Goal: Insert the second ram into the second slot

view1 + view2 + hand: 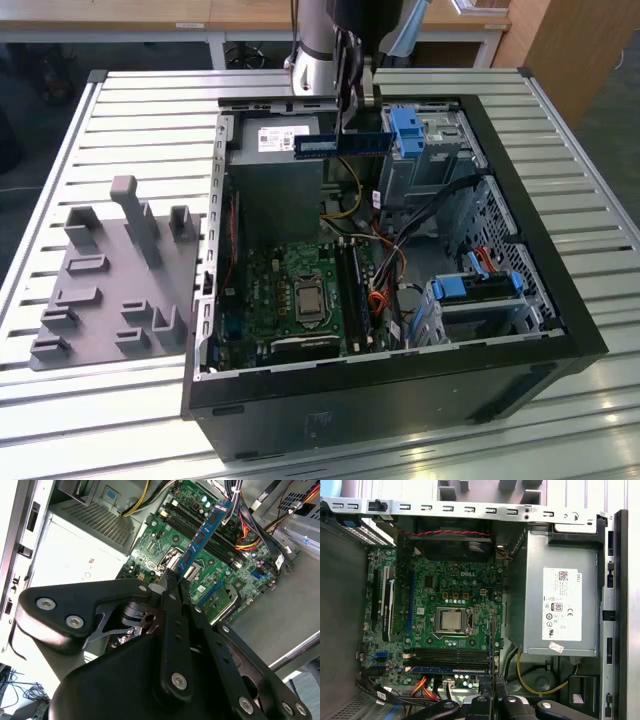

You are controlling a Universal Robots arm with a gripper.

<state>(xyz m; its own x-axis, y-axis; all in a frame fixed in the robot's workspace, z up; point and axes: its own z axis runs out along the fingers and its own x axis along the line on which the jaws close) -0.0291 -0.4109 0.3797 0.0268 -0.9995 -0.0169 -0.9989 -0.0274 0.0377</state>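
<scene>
Slatted bench (130, 110) is carrying an open computer case (400, 400), second ram (340, 143) hanging over the case by the bench's far edge.
Exterior view is showing that height; second wrist view is showing the gripper (169, 578) pinching that ram above the motherboard (150, 545).

In the exterior view, the silver-grey cylindrical metal arm segment (312, 45) is gleaming beside a darker black housing (352, 30), and a thin dark cable (296, 30) is running along it. In the second wrist view, the matte black linkage gripper (170, 579) is showing broad rounded plates (75, 605) studded with round silver screws (179, 681), and its narrow black bar fingers (175, 630) are tapering forward. In the first wrist view, the gripper (491, 682) is showing black links with silver pins (543, 706).
</scene>
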